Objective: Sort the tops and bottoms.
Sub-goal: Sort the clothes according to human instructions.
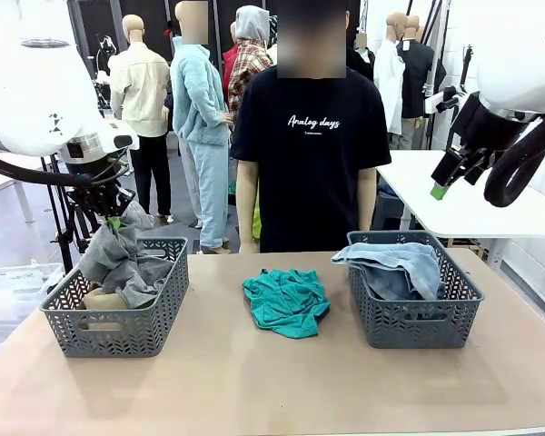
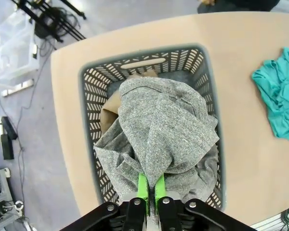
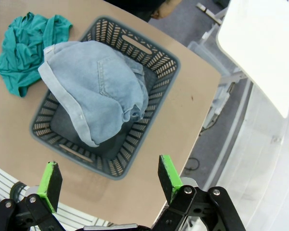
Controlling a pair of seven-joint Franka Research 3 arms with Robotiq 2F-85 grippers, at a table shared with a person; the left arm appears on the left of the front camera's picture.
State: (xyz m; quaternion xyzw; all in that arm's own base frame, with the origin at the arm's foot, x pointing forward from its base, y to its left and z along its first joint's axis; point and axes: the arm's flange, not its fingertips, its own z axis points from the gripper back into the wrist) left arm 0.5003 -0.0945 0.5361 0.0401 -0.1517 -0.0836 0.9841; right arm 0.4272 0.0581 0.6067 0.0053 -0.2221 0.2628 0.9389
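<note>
Left jaws pinch a fold of the grey tee (image 1: 118, 259), held up over the left basket (image 1: 109, 338) at the worktop's (image 1: 254, 381) 9 o'clock. The tee's lower part drapes into the basket over a tan garment (image 2: 111, 109) (only a patch shows). Right jaws spread, empty, high above the right basket (image 1: 416, 320) at 3 o'clock, which holds the light blue denim (image 1: 395, 265), lapping over its rim. Teal tee (image 1: 286, 302) lies crumpled between the baskets. Person (image 1: 309, 154) stands at 12 o'clock.
</note>
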